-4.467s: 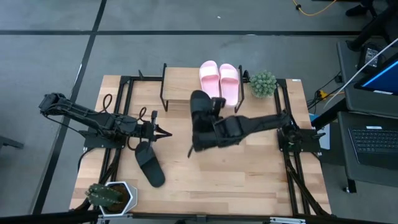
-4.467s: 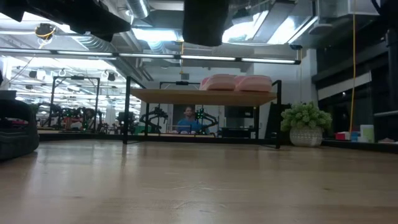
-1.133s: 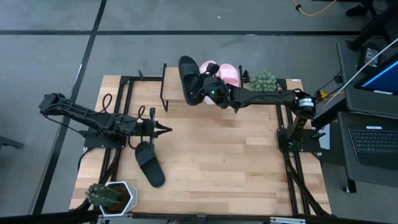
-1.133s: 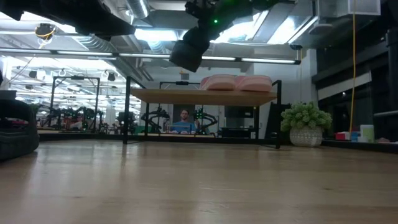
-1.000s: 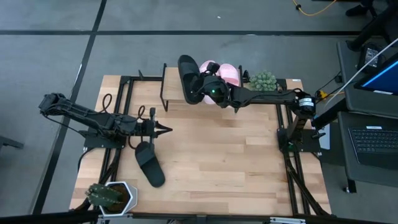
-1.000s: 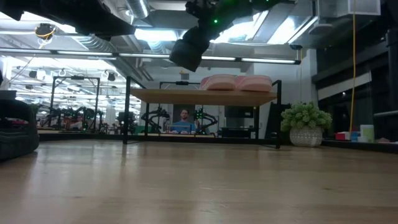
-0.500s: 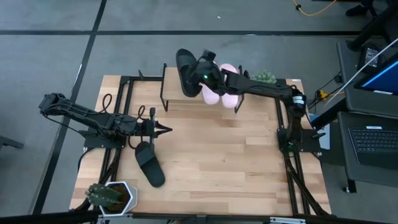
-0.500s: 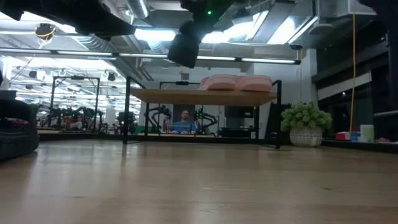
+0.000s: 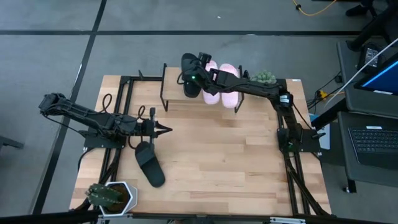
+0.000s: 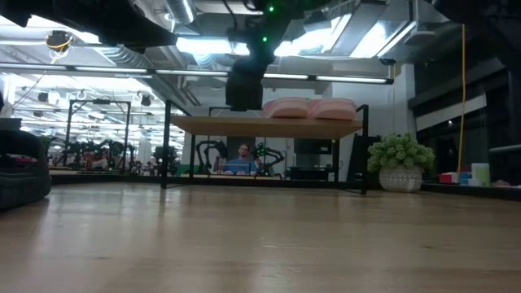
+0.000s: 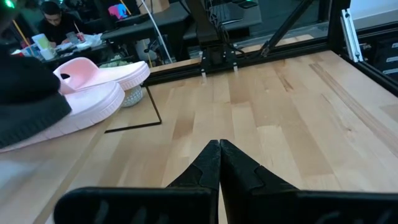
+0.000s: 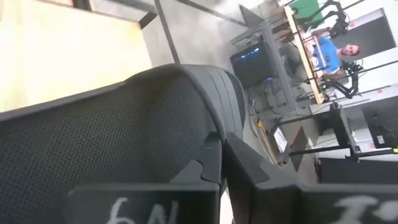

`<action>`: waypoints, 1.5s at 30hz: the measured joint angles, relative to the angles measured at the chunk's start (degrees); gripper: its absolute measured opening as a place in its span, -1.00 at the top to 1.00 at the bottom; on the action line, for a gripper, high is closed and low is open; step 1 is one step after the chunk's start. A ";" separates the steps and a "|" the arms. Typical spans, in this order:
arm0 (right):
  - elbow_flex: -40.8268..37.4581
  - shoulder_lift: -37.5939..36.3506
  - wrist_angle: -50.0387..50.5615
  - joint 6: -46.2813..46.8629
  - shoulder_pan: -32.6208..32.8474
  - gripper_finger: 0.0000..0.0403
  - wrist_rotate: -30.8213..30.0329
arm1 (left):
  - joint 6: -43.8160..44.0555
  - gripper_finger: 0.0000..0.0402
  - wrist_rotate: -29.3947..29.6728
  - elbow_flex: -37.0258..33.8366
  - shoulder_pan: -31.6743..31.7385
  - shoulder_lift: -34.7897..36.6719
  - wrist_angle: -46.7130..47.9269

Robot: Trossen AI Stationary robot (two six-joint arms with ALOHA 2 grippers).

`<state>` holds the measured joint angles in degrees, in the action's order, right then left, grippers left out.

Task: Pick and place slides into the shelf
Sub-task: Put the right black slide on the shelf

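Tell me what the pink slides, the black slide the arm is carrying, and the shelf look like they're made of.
The pink slides look like soft moulded foam or rubber: matte, thick rounded edges, no seams.

The carried black slide seems a similar matte foam or rubber, with a fine dimpled grid on one face.

The shelf has a light wood-grain top board, possibly laminate, on thin black legs that look like metal.

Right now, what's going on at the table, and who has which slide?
The right gripper is shut on a black slide and holds it over the shelf, just beside the two pink slides already lying on the top board. In the low view the black slide hangs slightly above the board, not yet set down. The other black slide lies on the table near the left gripper, which is shut and empty, waiting.
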<state>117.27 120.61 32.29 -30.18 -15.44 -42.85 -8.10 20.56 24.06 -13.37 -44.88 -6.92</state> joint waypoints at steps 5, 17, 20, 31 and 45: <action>0.00 1.12 0.29 1.15 0.00 0.96 -0.05 | 0.02 1.00 0.00 0.00 0.00 0.00 0.00; -0.07 1.45 3.69 5.20 0.04 0.96 -0.08 | 0.07 1.00 0.00 0.02 0.00 0.00 0.02; -0.45 1.77 3.67 5.93 0.04 0.96 -0.01 | 0.09 1.00 0.00 0.00 0.00 0.01 0.02; -0.55 1.86 3.28 4.12 0.00 0.96 0.02 | 0.09 1.00 0.00 0.00 0.00 0.02 0.02; -0.57 1.86 -0.40 -1.80 -0.13 0.96 1.51 | 0.05 1.00 -0.01 0.02 0.02 0.00 0.04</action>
<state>116.71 122.48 31.89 -31.98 -15.58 -41.34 -8.05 20.55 24.07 -13.34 -44.88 -6.87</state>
